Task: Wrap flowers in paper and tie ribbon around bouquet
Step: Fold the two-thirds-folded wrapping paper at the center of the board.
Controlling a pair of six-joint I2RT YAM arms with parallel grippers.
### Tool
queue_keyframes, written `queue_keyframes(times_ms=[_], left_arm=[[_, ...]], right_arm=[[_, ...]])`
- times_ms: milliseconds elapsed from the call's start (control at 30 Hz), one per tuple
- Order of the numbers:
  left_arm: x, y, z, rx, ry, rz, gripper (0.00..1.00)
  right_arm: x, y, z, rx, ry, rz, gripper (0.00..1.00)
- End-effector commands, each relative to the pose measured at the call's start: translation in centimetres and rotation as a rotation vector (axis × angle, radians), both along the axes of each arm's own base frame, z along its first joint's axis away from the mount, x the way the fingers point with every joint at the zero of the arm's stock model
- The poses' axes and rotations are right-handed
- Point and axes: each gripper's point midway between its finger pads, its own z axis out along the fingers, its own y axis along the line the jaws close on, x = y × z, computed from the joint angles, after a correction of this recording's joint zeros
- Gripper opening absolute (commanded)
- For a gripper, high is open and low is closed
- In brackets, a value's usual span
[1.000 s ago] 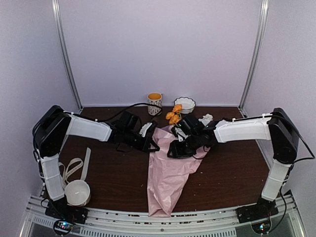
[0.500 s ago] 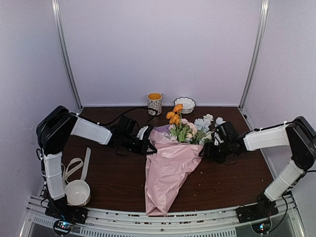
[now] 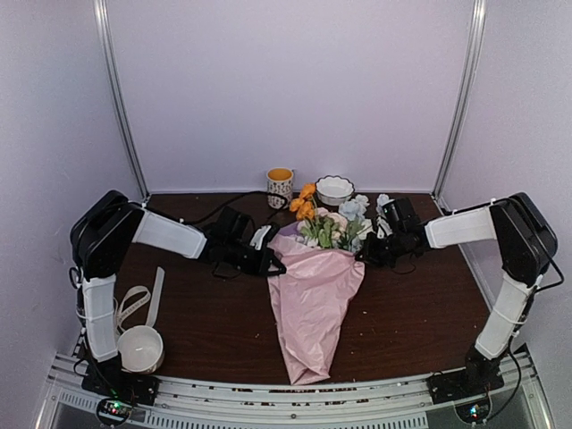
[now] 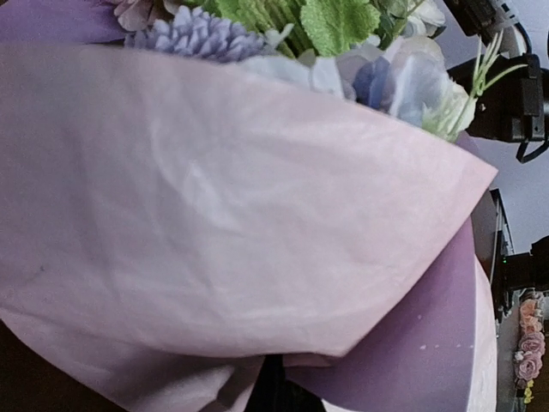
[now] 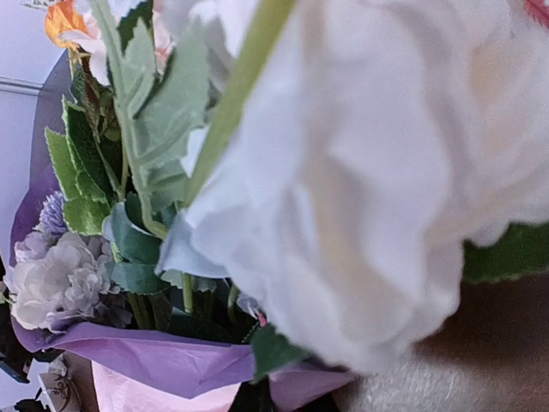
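The table carried all items. The left arm and right arm reached inward from either side toward the centre.

The bouquet lay at mid-table, between the two arms. Its paper formed a pink cone, with the narrow end toward the near edge and a lilac inner face showing at the mouth. The flowers projected from the far, wide end: orange blooms at the far left, with white and pale blue heads over green leaves.

The left gripper sat at the cone's left rim. Its fingers were together, and in the left wrist view the paper folds ran down into them – a pinch on the sheet's edge. The right gripper sat at the right rim beside the blooms. Its fingers were together, but whether they held anything could not be told because a white bloom filled that wrist view.

The ribbon lay looped near the left arm's base, well apart from the bouquet. A near bowl sat just beside it. A far bowl and a mug stood at the back edge.
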Motion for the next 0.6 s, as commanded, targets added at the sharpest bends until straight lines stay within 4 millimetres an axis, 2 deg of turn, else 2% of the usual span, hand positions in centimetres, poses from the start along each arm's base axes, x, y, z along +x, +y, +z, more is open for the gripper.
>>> queue_keyframes(times_ms=[0,67,167,233,300,400,467,533,567], left_arm=[[1.7,-0.2,-1.0,0.029,-0.025,0.014,0.0],[2.4,-0.7,-0.8,0.022,-0.036,0.016,0.0],[3.1,-1.1,-1.0,0.018,-0.041,0.026,0.0],[3.2,-1.2,-1.4,0.009,-0.032,0.034,0.0],[3.1,-1.3,-1.8,-0.002,-0.02,0.038,0.0],[2.9,-1.1,-2.6,-0.004,-0.007,0.052,0.0],[2.8,-1.0,-3.0,-0.008,-0.002,0.058,0.0],[2.7,-1.0,-3.3,-0.014,0.004,0.061,0.0],[2.6,-1.0,-3.4,-0.018,0.008,0.06,0.0]], right_arm=[[3.6,-1.3,1.5,-0.13,-0.073,0.042,0.03],[4.6,-1.2,2.0,-0.171,-0.089,0.069,0.06],[5.5,-1.8,2.9,-0.215,-0.097,0.072,0.21],[5.4,-2.5,4.1,-0.252,-0.109,0.071,0.3],[4.4,-3.1,5.5,-0.273,-0.13,0.075,0.36],[1.3,-3.6,7.2,-0.301,-0.166,0.102,0.44],[-1.8,-3.6,8.1,-0.34,-0.187,0.129,0.44],[-5.2,-2.2,8.6,-0.345,-0.221,0.18,0.44],[-7.0,-0.7,8.9,-0.332,-0.244,0.228,0.43]])
